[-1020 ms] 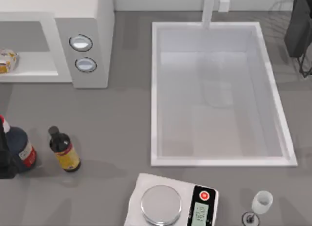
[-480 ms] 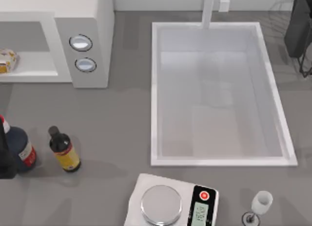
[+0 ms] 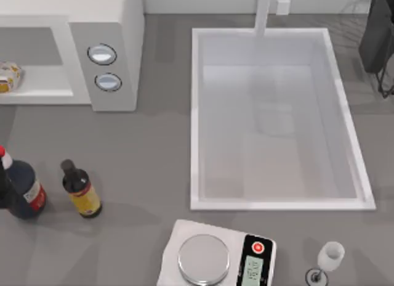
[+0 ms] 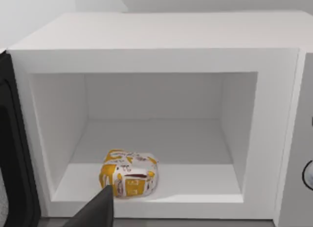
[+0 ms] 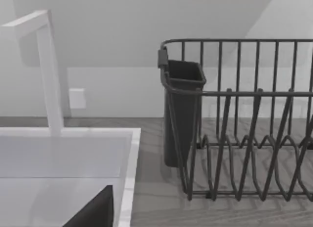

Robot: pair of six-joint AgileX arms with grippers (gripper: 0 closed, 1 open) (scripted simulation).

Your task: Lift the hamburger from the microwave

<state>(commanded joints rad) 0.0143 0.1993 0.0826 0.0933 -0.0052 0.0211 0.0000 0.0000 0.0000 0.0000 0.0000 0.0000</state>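
The microwave (image 3: 111, 45) stands at the table's back left, white, with two round dials and its cavity open. The hamburger (image 3: 8, 76) lies on the cavity floor near the front, by the top view's left edge. In the left wrist view the microwave (image 4: 156, 41) faces the camera head on. The hamburger (image 4: 128, 174), a pale bun in yellow-printed wrapping, sits left of the cavity's middle. A dark part of my left gripper (image 4: 100, 211) shows just in front of it and lower, apart from it. A dark part of my right gripper (image 5: 93, 212) hangs over the sink's far corner.
The black microwave door (image 4: 12, 163) stands swung open beside the cavity. A dark bottle with a red cap (image 3: 23, 192) and a brown bottle with a yellow label (image 3: 80, 191) stand at the front left. The sink (image 3: 196, 119), a scale (image 3: 215, 258), a wine glass (image 3: 326, 260) and a dish rack (image 5: 244, 139) lie to the right.
The dark bulk of my left arm at the top view's left edge has shifted, still covering part of the red-capped bottle. Nothing else has moved.
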